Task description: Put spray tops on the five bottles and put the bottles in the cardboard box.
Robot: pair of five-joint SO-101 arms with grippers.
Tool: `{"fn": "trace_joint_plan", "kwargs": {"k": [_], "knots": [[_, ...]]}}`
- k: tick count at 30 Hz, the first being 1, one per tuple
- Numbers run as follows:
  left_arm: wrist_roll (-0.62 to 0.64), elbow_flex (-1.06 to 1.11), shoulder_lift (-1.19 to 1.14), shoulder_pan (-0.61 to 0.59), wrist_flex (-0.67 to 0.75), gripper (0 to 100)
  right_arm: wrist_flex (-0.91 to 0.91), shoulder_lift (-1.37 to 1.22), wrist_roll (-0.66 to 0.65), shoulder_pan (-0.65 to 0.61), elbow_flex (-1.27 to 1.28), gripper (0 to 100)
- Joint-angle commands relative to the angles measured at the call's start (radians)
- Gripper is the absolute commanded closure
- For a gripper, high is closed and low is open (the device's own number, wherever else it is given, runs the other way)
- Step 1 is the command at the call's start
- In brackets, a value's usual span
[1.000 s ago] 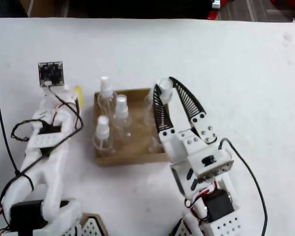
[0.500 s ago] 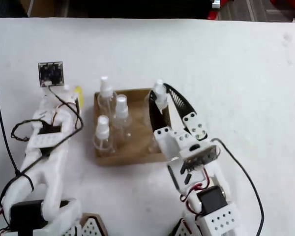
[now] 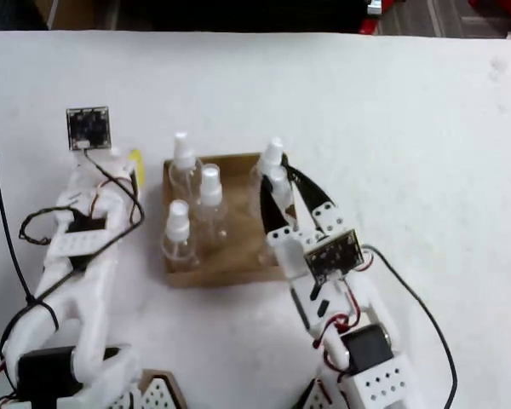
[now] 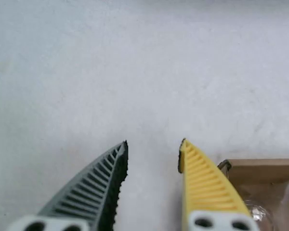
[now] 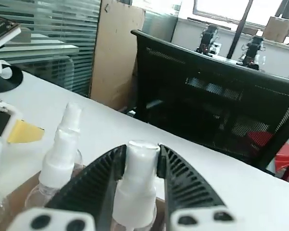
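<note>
**No legible print**

No word, number, label or sign can be read on anything in these views. The camera board (image 3: 88, 128), at 10 o'clock from the box (image 3: 221, 274) in the high view, shows only specks too small to make out. In the right wrist view, a brown panel (image 5: 118, 53) standing behind the table bears one small dark mark (image 5: 106, 8), too faint to read as a letter or a sign.
</note>
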State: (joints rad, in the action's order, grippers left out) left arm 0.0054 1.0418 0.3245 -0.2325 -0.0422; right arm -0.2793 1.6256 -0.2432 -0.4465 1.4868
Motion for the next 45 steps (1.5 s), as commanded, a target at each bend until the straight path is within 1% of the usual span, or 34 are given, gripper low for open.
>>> {"fn": "trace_joint_plan", "kwargs": {"k": [1, 4, 8, 15, 17, 21, 23, 35, 43, 45], "knots": [[0.005, -0.002, 0.005, -0.013, 0.029, 83, -0.104, 0.125, -0.011, 0.027, -0.008, 98.1], [0.005, -0.002, 0.005, -0.013, 0.029, 83, -0.214, 0.191, -0.017, 0.022, -0.012, 98.1], [0.005, -0.002, 0.005, -0.013, 0.028, 83, -0.223, 0.142, -0.014, 0.021, -0.003, 98.1], [0.005, -0.002, 0.005, -0.013, 0.028, 83, -0.272, 0.18, -0.012, 0.021, 0.017, 97.8], [0.005, -0.002, 0.005, -0.013, 0.029, 83, -0.302, 0.18, -0.014, 0.025, 0.017, 94.5], [0.005, -0.002, 0.005, -0.013, 0.029, 83, -0.343, 0.18, -0.011, 0.018, 0.017, 82.4], [0.005, -0.002, 0.005, -0.013, 0.029, 83, -0.354, 0.18, -0.009, 0.018, 0.014, 79.4], [0.005, -0.002, 0.005, -0.013, 0.031, 83, -0.354, 0.18, -0.009, 0.018, -0.051, 80.0], [0.005, -0.002, 0.005, -0.013, 0.029, 83, -0.346, 0.179, -0.009, 0.016, -0.048, 80.0], [0.005, -0.002, 0.005, -0.013, 0.029, 83, -0.334, 0.179, -0.009, -0.007, -0.049, 80.0]]}}
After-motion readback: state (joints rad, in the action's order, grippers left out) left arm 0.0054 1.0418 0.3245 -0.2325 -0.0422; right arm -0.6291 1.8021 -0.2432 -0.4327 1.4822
